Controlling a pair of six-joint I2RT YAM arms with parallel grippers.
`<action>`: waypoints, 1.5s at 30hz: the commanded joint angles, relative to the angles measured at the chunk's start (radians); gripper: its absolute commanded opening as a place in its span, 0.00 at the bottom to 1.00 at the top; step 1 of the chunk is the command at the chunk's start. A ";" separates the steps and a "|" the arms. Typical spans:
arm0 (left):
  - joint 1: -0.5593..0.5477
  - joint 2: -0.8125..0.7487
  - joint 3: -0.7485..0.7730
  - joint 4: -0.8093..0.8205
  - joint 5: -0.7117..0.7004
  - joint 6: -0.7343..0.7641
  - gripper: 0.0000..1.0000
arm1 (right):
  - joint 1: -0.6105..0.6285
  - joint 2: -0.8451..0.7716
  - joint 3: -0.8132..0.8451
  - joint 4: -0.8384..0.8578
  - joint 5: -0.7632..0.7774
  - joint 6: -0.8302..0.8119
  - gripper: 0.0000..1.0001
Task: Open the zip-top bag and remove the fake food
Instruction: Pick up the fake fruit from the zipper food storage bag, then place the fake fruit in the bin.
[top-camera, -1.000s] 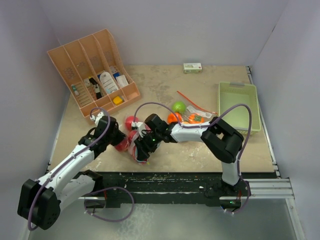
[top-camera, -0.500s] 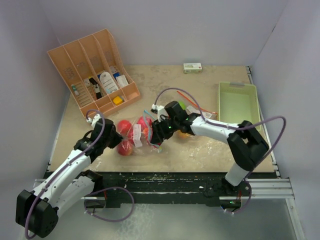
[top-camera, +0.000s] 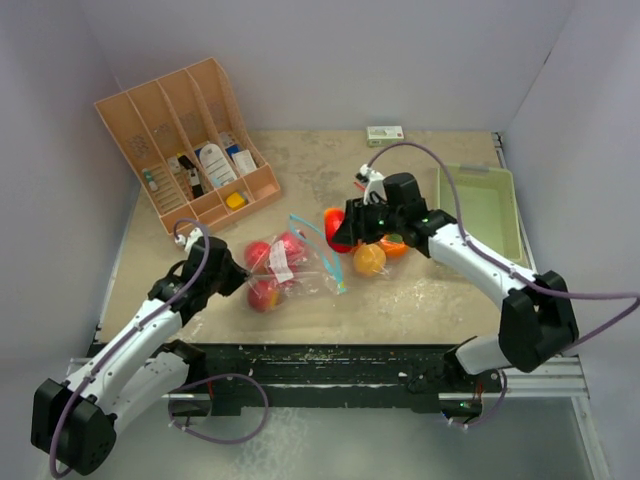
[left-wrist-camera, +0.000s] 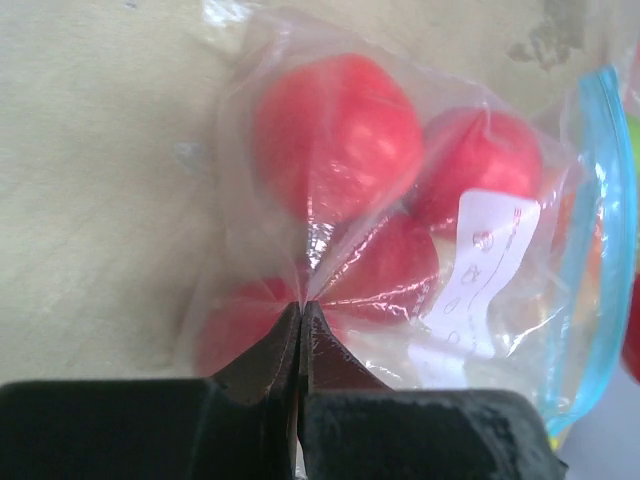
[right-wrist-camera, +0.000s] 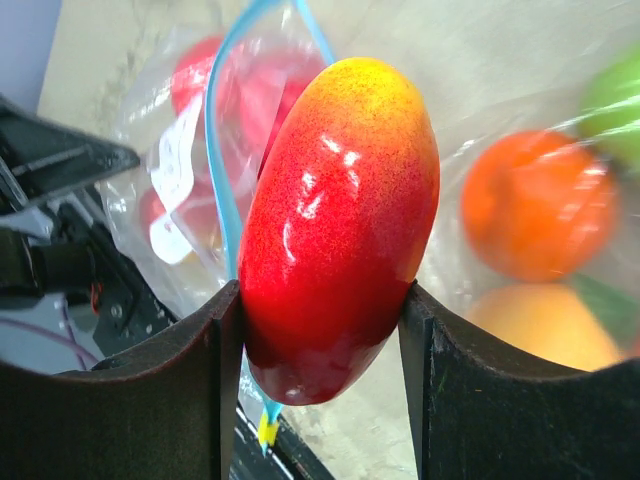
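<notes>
The clear zip-top bag (top-camera: 300, 268) with a blue zip edge lies open at mid-table, with several red toy fruits (top-camera: 263, 293) inside. My left gripper (top-camera: 236, 279) is shut on a pinch of the bag's plastic at its left end; in the left wrist view the jaws (left-wrist-camera: 301, 312) are closed on the film in front of the red fruits (left-wrist-camera: 335, 135). My right gripper (top-camera: 347, 224) is shut on a red-and-yellow oblong fruit (right-wrist-camera: 340, 220), held above the table to the right of the bag's mouth. Orange fruits (top-camera: 369, 259) in another clear bag lie below it, and a green one (right-wrist-camera: 622, 98) shows at the edge.
A pale green tray (top-camera: 480, 178) stands at the right. A peach divided organiser (top-camera: 150, 110) with small items stands at the back left. A small box (top-camera: 385, 134) lies by the back wall.
My right gripper has moved right and back, away from the bag, carrying the red-and-yellow fruit. The bag has settled flat. My left gripper keeps its pinch in nearly the same place.
</notes>
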 joint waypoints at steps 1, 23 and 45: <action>0.013 -0.017 -0.017 -0.063 -0.058 0.022 0.00 | -0.094 -0.087 0.012 0.035 0.028 0.066 0.15; 0.035 0.195 0.087 0.119 0.042 0.142 0.00 | -0.777 0.074 0.078 0.043 0.079 0.248 0.22; 0.034 0.306 0.110 0.211 0.089 0.140 0.00 | -0.496 -0.048 0.037 0.009 0.229 0.127 0.67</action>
